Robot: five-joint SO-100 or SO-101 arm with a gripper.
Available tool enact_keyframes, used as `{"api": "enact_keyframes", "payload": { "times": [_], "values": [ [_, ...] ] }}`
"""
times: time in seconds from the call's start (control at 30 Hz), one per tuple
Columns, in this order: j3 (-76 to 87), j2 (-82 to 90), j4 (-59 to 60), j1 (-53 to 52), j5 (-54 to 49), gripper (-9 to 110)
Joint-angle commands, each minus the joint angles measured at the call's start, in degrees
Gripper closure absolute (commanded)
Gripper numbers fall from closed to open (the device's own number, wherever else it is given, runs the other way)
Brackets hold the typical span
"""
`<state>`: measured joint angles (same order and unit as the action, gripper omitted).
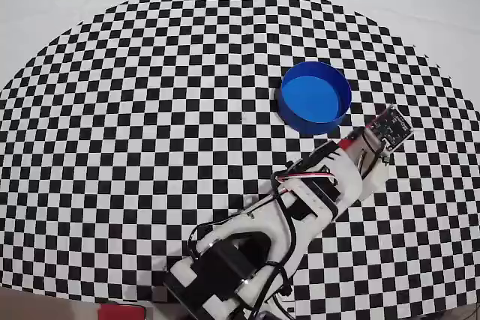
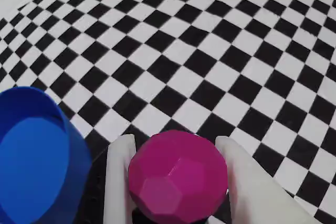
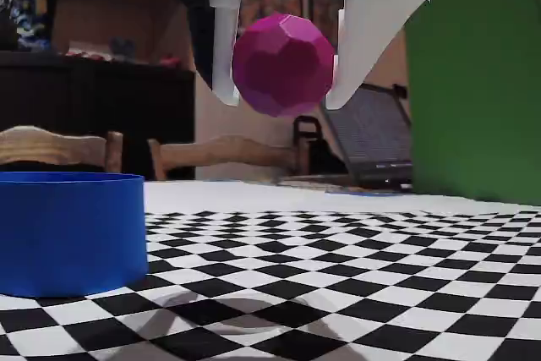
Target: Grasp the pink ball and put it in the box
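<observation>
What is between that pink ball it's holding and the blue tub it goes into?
Nothing visible. The gripper holds the pink ball in the air, clear of the checkered cloth. The blue box sits open to its left in the fixed view, with only bare cloth between them.

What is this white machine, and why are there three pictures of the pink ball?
It is a small robot arm on a checkered cloth. At its end is a gripper, two white fingers that pinch like tongs. Three cameras look at once. One looks straight down from above. One rides on the arm, so it sees the fingers up close. One rides under the gripper and looks forward. The gripper holds the ball up in the air, squeezed between the fingers. The round blue box stands on the cloth beside it, and what shows of its inside is empty. From above the arm hides the ball.
</observation>
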<state>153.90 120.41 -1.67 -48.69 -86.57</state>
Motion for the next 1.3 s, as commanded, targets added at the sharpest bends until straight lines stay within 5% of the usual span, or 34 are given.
{"api": "enact_keyframes", "payload": {
  "times": [0.0, 1.27],
  "values": [
    [-0.18, 3.87, -0.26, 2.29, -0.09, 101],
    [-0.09, 5.19, -0.18, 20.48, 0.09, 101]
  ]
}}
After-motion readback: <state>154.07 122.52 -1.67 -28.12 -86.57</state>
